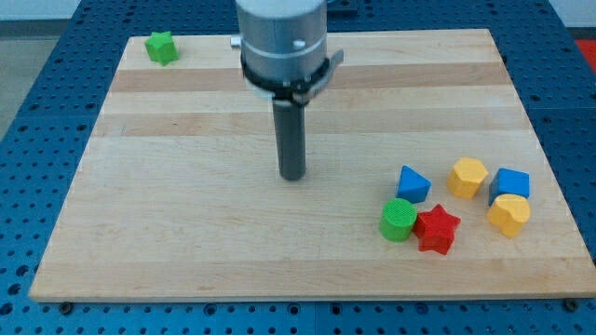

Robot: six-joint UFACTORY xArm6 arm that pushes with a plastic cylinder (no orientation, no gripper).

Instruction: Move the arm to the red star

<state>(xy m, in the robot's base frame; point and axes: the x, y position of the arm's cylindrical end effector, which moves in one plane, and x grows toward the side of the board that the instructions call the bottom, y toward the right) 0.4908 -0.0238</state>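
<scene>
Tip check: my tip [293,176] sits on the wooden board [186,205], in bare wood near the board's middle, touching no block. No gripper on this rig, just the straight dark rod, so nothing is held. Using the red star [437,229] as reference: my tip is well apart from it, toward the view's left and a bit up. Green cylinder [399,220] is touching the red star on its left side. Blue triangular block [413,183] is just above the red star, slightly left. Yellow hexagonal block [467,177] is up and right of the red star. Blue cube [510,183] is further right at about the same height as that one, with a second yellow block [508,214] touching it just below, right of the red star. Green star [161,46] is far off, at the board's top-left corner.
</scene>
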